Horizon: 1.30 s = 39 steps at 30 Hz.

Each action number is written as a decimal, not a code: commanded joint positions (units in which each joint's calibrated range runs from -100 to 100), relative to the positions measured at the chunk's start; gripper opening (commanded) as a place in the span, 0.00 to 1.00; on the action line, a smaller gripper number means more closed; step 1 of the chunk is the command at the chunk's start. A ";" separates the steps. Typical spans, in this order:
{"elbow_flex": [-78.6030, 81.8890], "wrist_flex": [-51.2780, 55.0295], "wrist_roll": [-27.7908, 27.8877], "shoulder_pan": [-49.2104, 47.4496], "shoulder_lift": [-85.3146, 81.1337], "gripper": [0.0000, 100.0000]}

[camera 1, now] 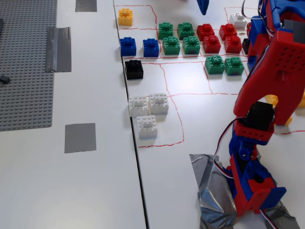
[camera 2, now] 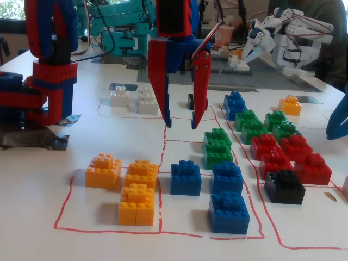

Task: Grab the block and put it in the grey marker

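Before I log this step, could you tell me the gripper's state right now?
Gripper: open, holding nothing, fingertips hanging above the table, apart from the green bricks.

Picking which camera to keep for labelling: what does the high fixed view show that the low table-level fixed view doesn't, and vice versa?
Only the high fixed view shows from above the grey marker, the grey studded baseplate with its raised tape strip, and the arm's taped-down base; the hand is hidden there.

Only the low fixed view shows the hand, open and empty above the table, plus the three nearest orange bricks in full and other robots behind.

Both show the green bricks, the white bricks and the red outlines.
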 commanded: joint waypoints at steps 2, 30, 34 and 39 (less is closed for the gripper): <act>-6.90 0.57 0.59 0.93 0.03 0.18; -21.98 0.81 2.59 -2.80 15.21 0.29; -23.16 0.81 2.25 -3.88 16.69 0.29; -23.71 0.81 1.95 -4.17 18.09 0.29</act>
